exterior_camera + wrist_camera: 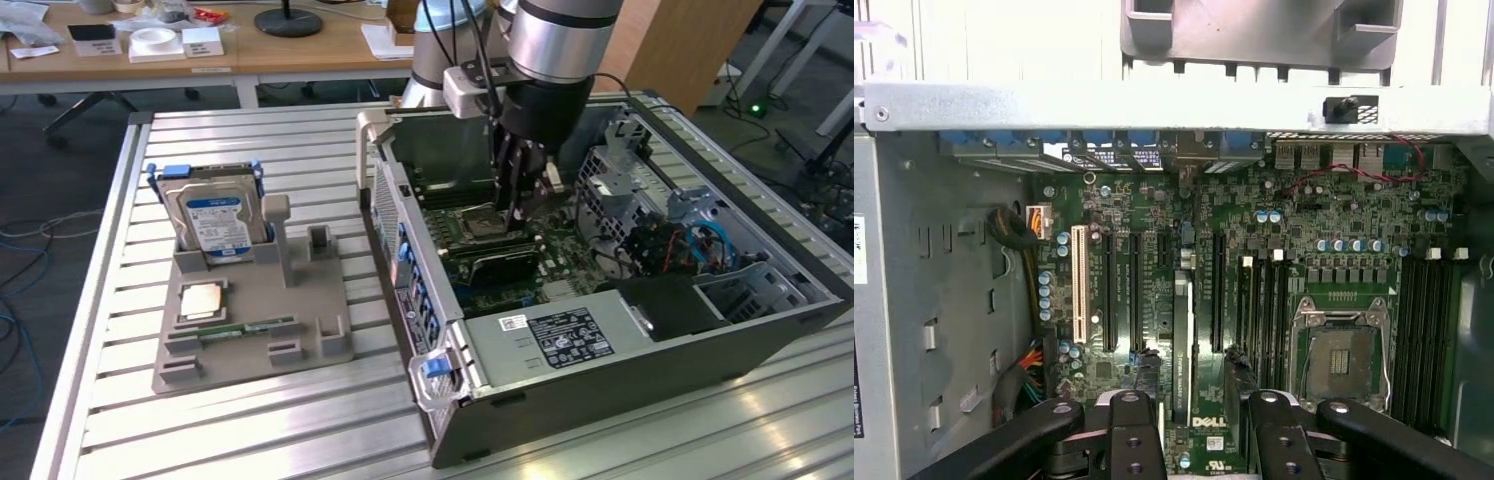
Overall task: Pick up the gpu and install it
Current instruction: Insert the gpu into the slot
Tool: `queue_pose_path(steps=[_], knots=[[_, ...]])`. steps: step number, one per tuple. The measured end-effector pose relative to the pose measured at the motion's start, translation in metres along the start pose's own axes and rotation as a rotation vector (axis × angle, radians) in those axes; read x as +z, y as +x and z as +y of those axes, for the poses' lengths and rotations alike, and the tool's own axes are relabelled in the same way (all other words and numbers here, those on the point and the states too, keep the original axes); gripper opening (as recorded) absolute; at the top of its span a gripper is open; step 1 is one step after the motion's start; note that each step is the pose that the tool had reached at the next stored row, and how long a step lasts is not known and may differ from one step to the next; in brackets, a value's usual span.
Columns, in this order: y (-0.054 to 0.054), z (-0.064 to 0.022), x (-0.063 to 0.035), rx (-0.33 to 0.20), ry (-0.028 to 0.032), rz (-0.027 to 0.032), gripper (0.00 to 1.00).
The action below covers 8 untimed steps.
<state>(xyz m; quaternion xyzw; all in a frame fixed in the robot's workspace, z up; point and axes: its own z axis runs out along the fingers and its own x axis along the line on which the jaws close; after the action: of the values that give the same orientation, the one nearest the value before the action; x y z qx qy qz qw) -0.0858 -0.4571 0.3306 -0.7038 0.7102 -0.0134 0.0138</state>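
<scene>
The gpu shows edge-on in the wrist view as a thin card standing on the green motherboard among the black expansion slots. My gripper straddles it, with one dark finger on each side. Board shows in the gaps between the card and both fingers, so the gripper looks open. In the exterior view my gripper reaches down inside the open computer case, just above the motherboard beside the CPU socket.
Outside the case, a grey parts holder carries the silver hard drive, a CPU and a green RAM stick. The power supply and drive cage close in around the motherboard.
</scene>
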Motion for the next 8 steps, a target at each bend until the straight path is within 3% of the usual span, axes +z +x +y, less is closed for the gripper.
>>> queue_pose_path(steps=[8], knots=[[-0.0071, -0.0094, 0.0004, 0.0, -0.0001, -0.0001, 0.39]])
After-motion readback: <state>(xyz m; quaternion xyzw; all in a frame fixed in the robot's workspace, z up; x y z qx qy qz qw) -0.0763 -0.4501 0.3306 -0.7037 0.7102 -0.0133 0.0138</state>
